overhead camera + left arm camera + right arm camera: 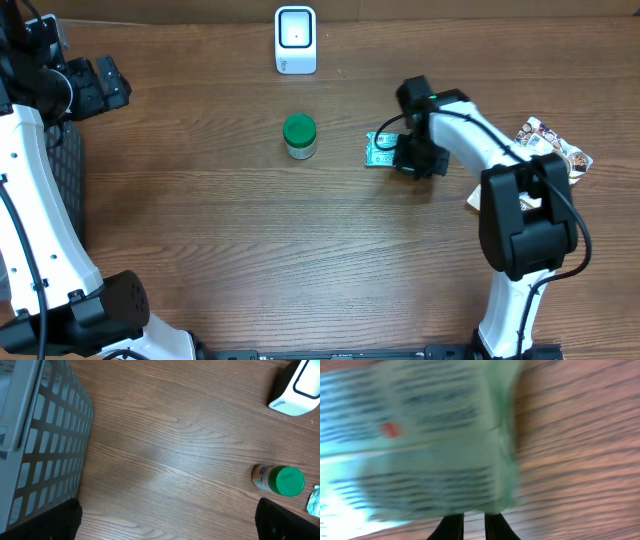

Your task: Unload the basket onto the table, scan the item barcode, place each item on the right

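Right gripper (pixel 403 153) beside green packet (pixel 378 150), not holding it | left gripper (pixel 108 88) jaws apart, far left | advice: grasp packet, lift level, clear jar (pixel 300 136), face barcode toward scanner (pixel 296 40)

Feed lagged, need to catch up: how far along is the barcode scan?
Done: right gripper is down beside the green packet. In hand: nothing; that packet is on the table, well short of the scanner. Remaining: grasping it and presenting its barcode to the scanner. The left gripper is open, idle; the green-lidded jar looks untouched.
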Available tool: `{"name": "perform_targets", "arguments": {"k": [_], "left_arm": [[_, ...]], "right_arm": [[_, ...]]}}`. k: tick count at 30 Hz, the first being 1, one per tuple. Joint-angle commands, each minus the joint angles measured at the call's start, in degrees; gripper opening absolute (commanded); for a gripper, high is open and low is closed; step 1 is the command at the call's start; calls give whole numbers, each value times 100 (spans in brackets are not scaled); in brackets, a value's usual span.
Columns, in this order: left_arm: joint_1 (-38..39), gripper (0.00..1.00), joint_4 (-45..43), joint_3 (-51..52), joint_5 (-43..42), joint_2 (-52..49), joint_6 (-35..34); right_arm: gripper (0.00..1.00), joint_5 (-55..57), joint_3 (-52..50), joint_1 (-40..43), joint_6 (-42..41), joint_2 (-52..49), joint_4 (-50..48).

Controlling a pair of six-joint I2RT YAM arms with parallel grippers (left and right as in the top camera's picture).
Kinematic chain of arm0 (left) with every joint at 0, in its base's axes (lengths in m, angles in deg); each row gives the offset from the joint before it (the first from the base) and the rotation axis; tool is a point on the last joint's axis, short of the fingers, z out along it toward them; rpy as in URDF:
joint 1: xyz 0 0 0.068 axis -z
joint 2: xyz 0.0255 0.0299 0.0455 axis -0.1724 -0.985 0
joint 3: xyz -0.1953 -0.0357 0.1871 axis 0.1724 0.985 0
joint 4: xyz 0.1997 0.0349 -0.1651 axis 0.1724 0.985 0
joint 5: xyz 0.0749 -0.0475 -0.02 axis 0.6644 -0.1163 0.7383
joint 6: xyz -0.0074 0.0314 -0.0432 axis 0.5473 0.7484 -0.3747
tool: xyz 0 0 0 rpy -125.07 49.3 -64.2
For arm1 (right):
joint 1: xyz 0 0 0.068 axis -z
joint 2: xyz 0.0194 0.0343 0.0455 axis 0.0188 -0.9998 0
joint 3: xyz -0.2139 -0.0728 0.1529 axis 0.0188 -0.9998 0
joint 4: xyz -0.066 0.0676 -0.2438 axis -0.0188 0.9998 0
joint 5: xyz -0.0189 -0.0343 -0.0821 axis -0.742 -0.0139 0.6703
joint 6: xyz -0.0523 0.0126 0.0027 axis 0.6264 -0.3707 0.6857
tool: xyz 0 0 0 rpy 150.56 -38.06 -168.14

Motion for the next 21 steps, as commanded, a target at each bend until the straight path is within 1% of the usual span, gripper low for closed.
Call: {"name": "perform_targets", "arguments": {"k": [1,2,4,5,6,7,9,13,17,21], "left_arm": [[11,100,0,20,17,2,87],[11,100,0,22,17,2,87],[11,100,0,22,17,2,87],[11,100,0,20,17,2,87],[11,99,0,22,17,2,87],[11,100,0,20,17,2,87],[11,100,0,22,17,2,87],[11,100,0,22,17,2,87],[11,99,0,22,17,2,90],[11,100,0,20,17,2,87]], "right_arm": [[16,-1134,286,238,955,345,35],[17,-1327,315,284,1054,428,37],[23,-1709,387,413,1298,682,13],[29,-1812,413,485,1423,813,-13],[38,-1851,420,557,1482,920,-76],[43,-1853,420,627,1482,990,-151],[45,-1869,417,772,1449,1012,-352],[45,-1899,369,931,1320,721,-793],[49,-1902,369,1010,1213,315,-710],[50,-1908,369,1143,1180,81,-621]]}}
